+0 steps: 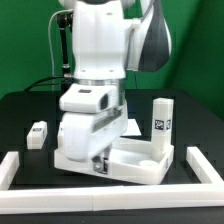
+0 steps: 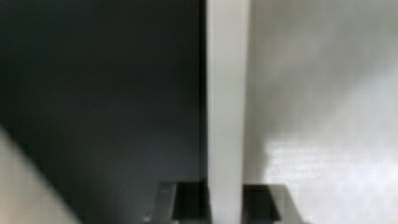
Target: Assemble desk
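We see our gripper (image 1: 97, 163) pinching the rim of the panel (image 1: 140, 168). One leg (image 1: 160, 118) stands upright at a panel corner; another leg (image 1: 38, 133) lies apart on the table (image 1: 20, 108).

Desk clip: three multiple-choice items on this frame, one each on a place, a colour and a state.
1. Where does the upright leg post stand?
A. on the panel, at its corner on the exterior view's right
B. on the bare table
C. on the floor

2. What colour is the table?
A. white
B. black
C. brown

3. How is the small leg post on the exterior view's left?
A. upright on the panel
B. lying on the table, apart from the panel
C. held aloft

Key: 1 A, it rises from the panel's corner; 2 B, the bare surface is black; 3 B, table shows between it and the panel.
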